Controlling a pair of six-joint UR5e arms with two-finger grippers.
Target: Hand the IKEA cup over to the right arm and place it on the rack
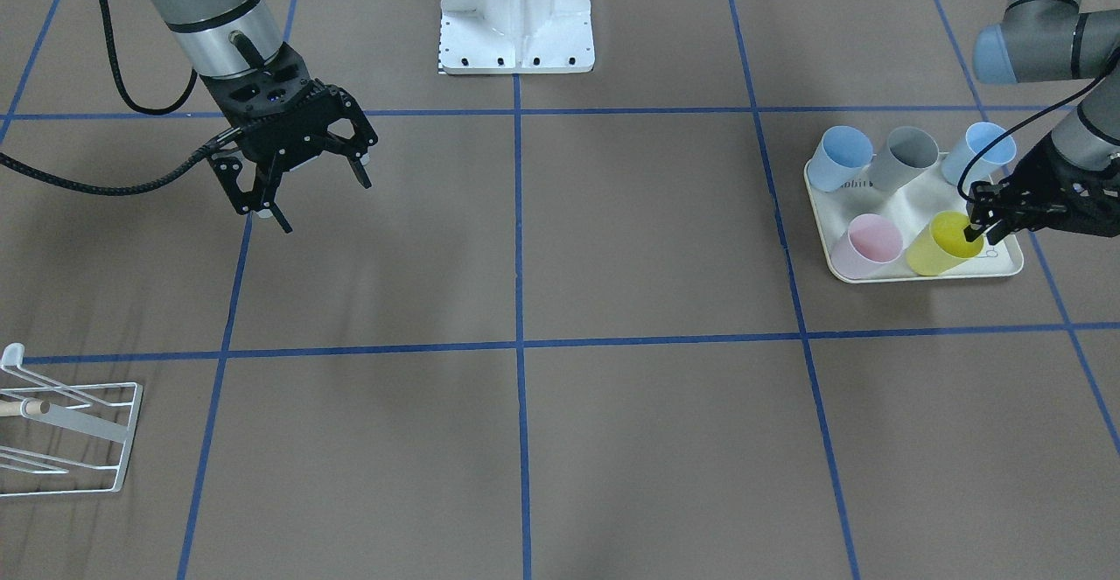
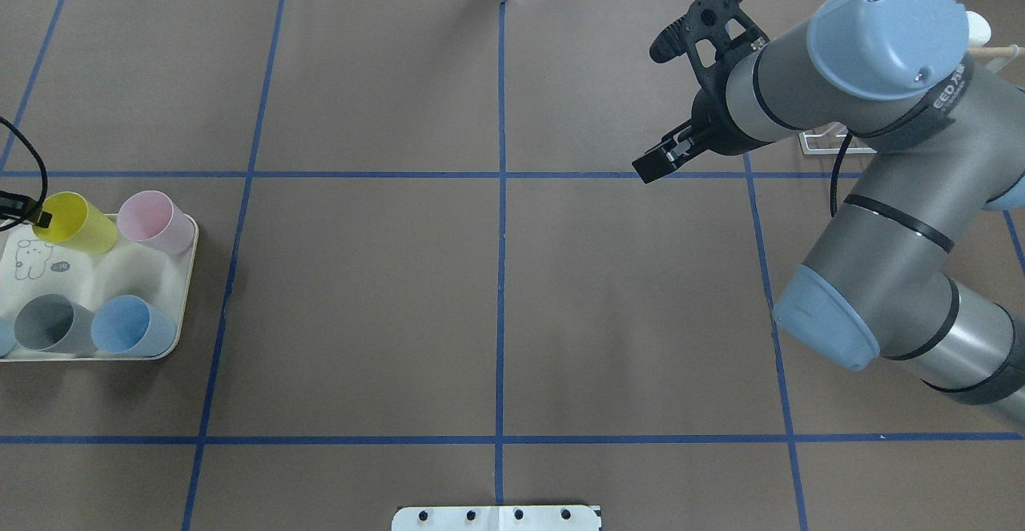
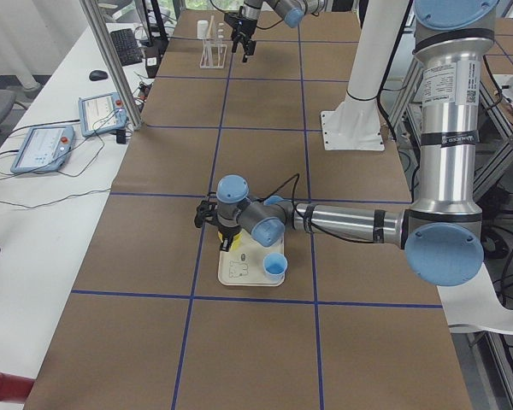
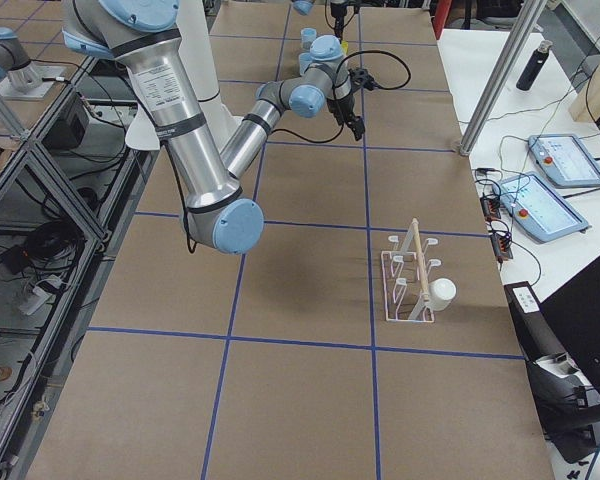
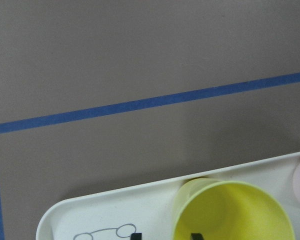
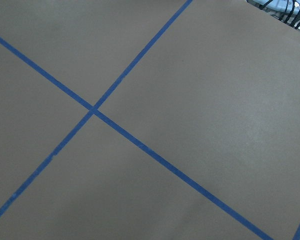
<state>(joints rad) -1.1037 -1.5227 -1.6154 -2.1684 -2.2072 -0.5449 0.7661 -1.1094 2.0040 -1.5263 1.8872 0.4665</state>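
Observation:
The yellow IKEA cup (image 1: 941,248) (image 2: 76,223) (image 5: 230,215) stands upright at the near corner of a cream tray (image 1: 927,276). My left gripper (image 1: 982,232) (image 5: 165,235) is at the cup's rim, open, with one fingertip inside the mouth and one outside. The cup rests on the tray. My right gripper (image 1: 324,204) hangs open and empty above bare table on the other side. The white wire rack (image 1: 70,431) (image 4: 410,285) with its wooden dowel stands at the table's edge on the right arm's side, well away from both grippers.
A pink cup (image 1: 866,243), a blue cup (image 1: 840,156), a grey cup (image 1: 906,156) and a light blue cup (image 1: 984,151) share the tray. The white robot base (image 1: 516,29) stands at the table's middle back. Blue tape lines cross the brown table.

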